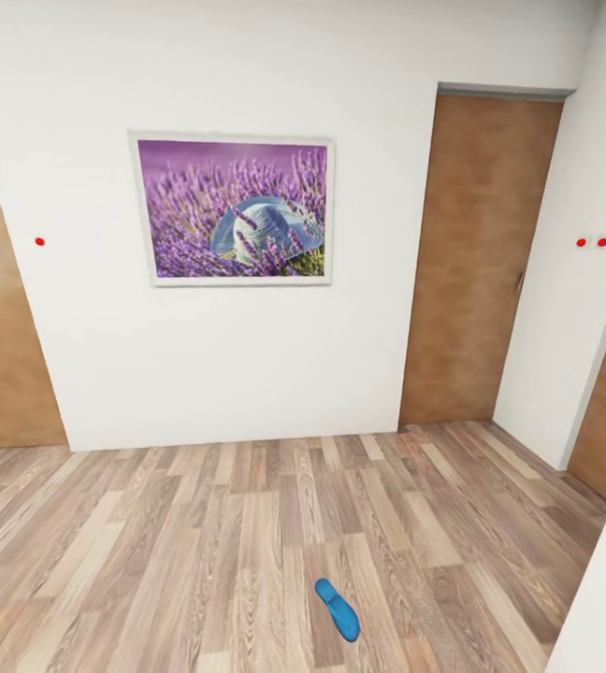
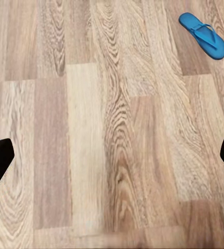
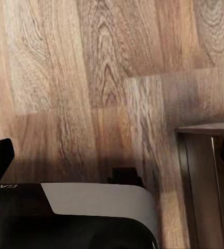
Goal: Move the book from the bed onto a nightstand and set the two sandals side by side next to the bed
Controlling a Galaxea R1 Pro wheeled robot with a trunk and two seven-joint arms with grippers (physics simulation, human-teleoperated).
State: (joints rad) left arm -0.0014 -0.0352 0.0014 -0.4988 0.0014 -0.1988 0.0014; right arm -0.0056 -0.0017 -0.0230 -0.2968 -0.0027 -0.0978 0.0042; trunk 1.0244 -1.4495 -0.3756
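Left tool [image 2: 112,155] hangs above the plank floor [image 2: 91,129], fingers spread wide at the frame's edges, gripping nothing. Right tool [image 3: 117,153] is likewise apart. One blue sandal [image 1: 337,609] lies on the floor, lower centre of the head view.

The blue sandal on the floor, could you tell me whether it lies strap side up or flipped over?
Strap side up: the sandal lies flat on the wood floor with its thin straps visible on top.
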